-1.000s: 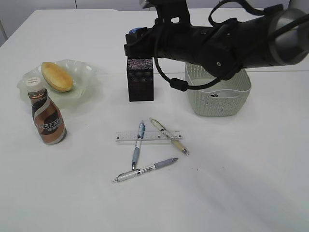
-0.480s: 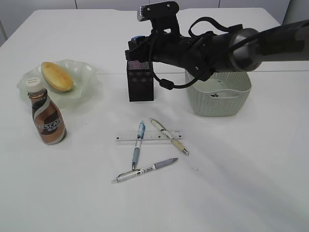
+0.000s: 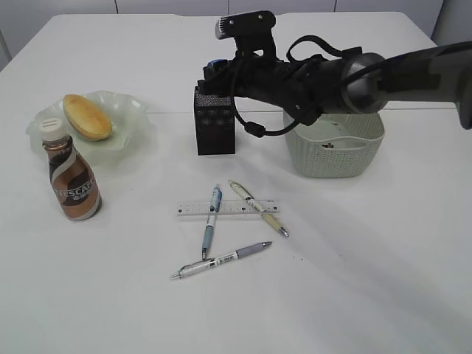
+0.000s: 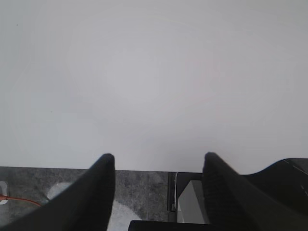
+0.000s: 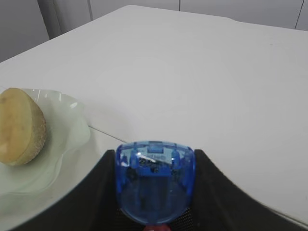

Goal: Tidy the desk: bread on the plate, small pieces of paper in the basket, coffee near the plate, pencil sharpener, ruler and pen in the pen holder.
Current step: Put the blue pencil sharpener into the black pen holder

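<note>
My right gripper (image 3: pixel 213 75) is shut on a blue see-through pencil sharpener (image 3: pixel 214 67) (image 5: pixel 155 180), held just above the open top of the black mesh pen holder (image 3: pixel 214 122). In the right wrist view the right gripper (image 5: pixel 155 153) has a finger on each side of the sharpener. The bread (image 3: pixel 87 116) (image 5: pixel 19 127) lies on the green plate (image 3: pixel 129 118) (image 5: pixel 65 139). The coffee (image 3: pixel 71 181) stands in front of the plate. The ruler (image 3: pixel 192 209) lies flat under two pens (image 3: pixel 210 221) (image 3: pixel 258 208); a third pen (image 3: pixel 221 259) lies nearer. My left gripper (image 4: pixel 159 157) is open and empty over the desk (image 4: pixel 154 72) edge.
The basket (image 3: pixel 333 151) stands right of the pen holder, under my right arm, with a small whitish scrap inside. The left wrist view shows grey floor (image 4: pixel 139 192) beyond the desk edge.
My right arm has swung back from the camera and its wrist has turned. The sharpener now sits a little lower, closer to the pen holder's top.
</note>
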Controlling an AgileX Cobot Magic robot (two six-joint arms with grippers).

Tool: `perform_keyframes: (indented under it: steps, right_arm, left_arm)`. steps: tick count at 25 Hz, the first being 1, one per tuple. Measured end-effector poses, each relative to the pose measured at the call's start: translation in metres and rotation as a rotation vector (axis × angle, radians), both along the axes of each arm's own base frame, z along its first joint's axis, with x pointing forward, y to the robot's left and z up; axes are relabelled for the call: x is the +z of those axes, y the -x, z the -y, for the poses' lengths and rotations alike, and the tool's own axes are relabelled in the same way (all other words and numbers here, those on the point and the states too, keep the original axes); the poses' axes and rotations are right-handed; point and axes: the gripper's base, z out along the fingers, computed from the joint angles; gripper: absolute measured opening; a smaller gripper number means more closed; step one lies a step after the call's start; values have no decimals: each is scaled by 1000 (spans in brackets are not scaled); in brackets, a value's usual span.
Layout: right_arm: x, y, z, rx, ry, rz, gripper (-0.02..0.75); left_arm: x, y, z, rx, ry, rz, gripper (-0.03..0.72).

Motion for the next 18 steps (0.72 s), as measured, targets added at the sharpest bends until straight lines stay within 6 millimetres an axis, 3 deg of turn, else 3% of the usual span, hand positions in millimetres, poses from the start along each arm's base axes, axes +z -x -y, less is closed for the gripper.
perform_keyframes:
  steps: [9, 18]
  right_arm:
    - [-15, -11, -4, -11, -28, -18, 295]
    - [-15, -11, -4, -12, -30, -20, 312]
  left_arm:
    - [0, 0, 0, 0, 0, 0, 425]
    - [0, 0, 0, 0, -2, 0, 424]
